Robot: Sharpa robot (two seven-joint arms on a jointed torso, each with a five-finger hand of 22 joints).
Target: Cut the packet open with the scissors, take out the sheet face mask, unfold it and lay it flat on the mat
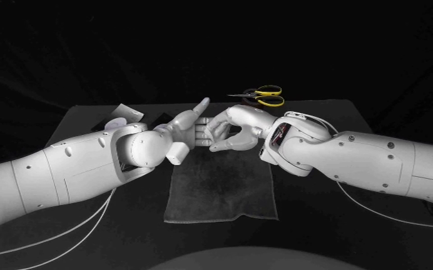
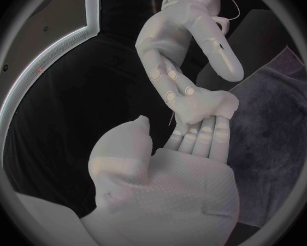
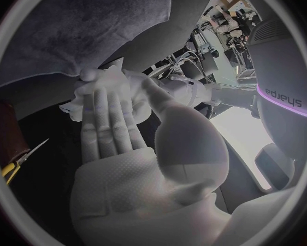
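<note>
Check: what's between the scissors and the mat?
Head view: the left hand and right hand, touching each other, hang between the scissors and the mat.
</note>
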